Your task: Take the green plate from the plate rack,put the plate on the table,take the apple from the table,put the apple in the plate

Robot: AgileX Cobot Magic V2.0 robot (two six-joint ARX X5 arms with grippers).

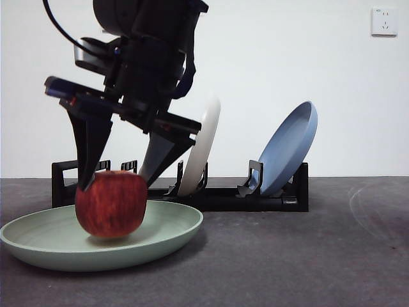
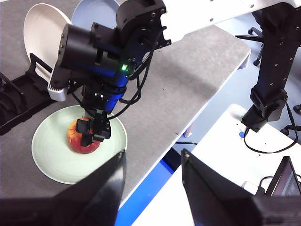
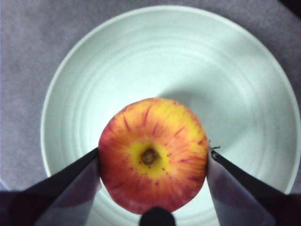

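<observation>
Right tool clamped on one apple in green plate; left tool apart; two plates in rack.

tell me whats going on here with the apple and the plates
The right hand is closed around the apple, which sits in the green plate lying flat on the table. Behind it, the plate rack holds a white plate and a blue plate. The left hand waits open, off to the side.
</observation>
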